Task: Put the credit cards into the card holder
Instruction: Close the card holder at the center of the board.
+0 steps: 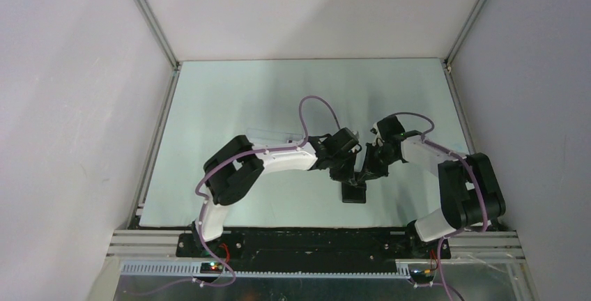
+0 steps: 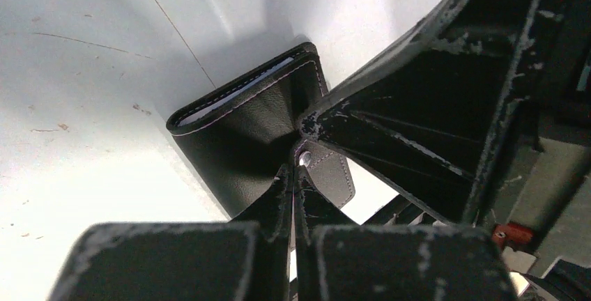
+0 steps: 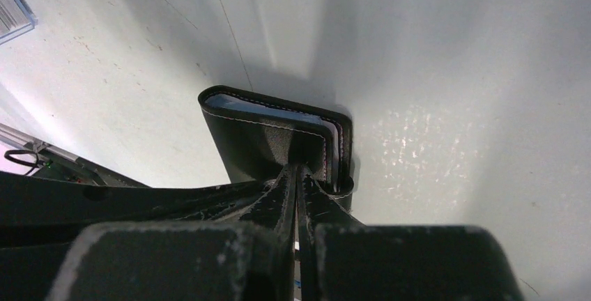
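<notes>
- Around: clear box [image 1: 273,136] on the table [image 1: 209,106], behind the left arm, well apart from the holder [image 1: 354,194].
- In the way: both arms folded inward, wrists crowded over the holder and hiding part of it from above.
- Closed: left gripper [image 2: 293,175], tips at the snap tab [image 2: 333,179] beside its stud [image 2: 304,156]; whether pinching the tab, cannot tell.
- Closed too: right gripper [image 3: 297,175], tips against the holder's side near one corner; any hold on it unclear.
- Top view only: holder's place, mid-table toward the near edge, between the two arms.
- Left wrist view only: tab free, stud showing, a right gripper finger touching the holder just above it.
- Right wrist view only: box corner at upper left; pale layers [image 3: 334,130] between the covers.
- Holder folded shut; from above, a small dark rectangle roughly square to the table's edges; long axis hard to tell; resting or lifted, cannot tell.
</notes>
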### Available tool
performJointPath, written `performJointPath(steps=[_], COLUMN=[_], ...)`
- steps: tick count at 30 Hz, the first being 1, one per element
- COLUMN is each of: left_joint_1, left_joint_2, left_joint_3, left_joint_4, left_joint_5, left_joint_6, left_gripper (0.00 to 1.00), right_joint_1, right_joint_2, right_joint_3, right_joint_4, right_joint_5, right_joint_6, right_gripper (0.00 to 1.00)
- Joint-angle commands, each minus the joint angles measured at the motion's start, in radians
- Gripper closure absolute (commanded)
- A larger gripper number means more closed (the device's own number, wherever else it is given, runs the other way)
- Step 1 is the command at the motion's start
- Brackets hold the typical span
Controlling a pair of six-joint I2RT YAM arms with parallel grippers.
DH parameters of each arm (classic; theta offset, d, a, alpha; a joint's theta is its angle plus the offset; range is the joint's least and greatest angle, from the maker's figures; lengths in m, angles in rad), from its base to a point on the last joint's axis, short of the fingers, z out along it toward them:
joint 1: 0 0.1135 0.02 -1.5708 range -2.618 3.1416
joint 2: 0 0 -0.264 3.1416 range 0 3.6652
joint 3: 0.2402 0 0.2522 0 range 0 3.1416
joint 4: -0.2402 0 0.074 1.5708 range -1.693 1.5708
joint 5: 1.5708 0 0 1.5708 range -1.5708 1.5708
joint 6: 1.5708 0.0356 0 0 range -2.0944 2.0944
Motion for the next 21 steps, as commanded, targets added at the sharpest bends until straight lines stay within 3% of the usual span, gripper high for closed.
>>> performJointPath(steps=[1, 21], left_joint_1=[0.001, -0.012], left_joint_2=[-0.084, -0.055], left_joint_3=[-0.016, -0.029], left_joint_4=[0.009, 0.009], left_joint_5=[0.009, 0.007], left_joint_6=[-0.001, -0.008], left_gripper=[1.0, 1.0], right_joint_1=[0.017, 0.029], right_joint_2=[0.034, 0.036], right_joint_3=[0.01, 0.028], right_joint_4=[0.018, 0.006], right_joint_5=[0.046, 0.059], right_joint_6=[0.001, 0.009], right_gripper=[1.0, 1.0])
